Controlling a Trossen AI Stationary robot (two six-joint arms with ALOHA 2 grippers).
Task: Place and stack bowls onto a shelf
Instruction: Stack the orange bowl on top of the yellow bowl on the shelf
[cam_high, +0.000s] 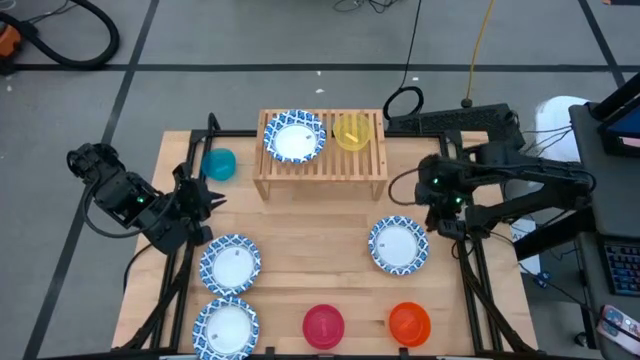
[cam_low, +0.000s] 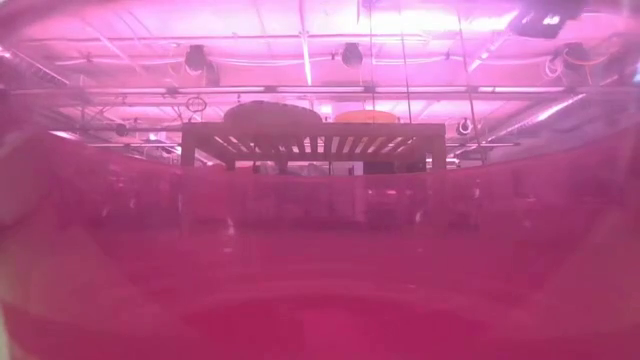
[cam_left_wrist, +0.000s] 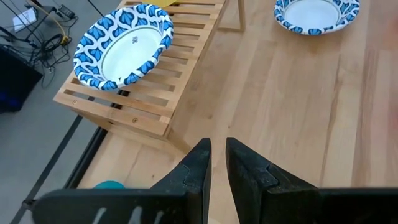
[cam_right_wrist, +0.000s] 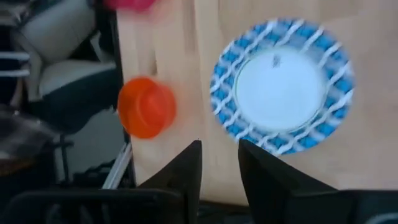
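The shelf (cam_high: 320, 160) stands at the table's far middle, resting on its side legs. On its slatted top sit a blue-patterned bowl (cam_high: 294, 136) and a yellow bowl (cam_high: 351, 131). A teal bowl (cam_high: 219, 164) rests on the table left of the shelf. Two patterned bowls (cam_high: 230, 264) (cam_high: 226, 327) lie near left, and a third (cam_high: 399, 245) lies at the right. Red (cam_high: 323, 325) and orange (cam_high: 409, 322) bowls sit at the near edge. My left gripper (cam_left_wrist: 217, 155) hovers near the teal bowl, slightly open and holding nothing. My right gripper (cam_right_wrist: 219, 155) hangs open above the table beside the right patterned bowl (cam_right_wrist: 283, 93).
Dark arm frames run along both table sides (cam_high: 170, 290) (cam_high: 480, 300). Bare wood (cam_high: 320, 240) lies between the shelf and the near bowls. In the low view the red bowl fills the foreground, with the shelf (cam_low: 315, 140) seen behind it.
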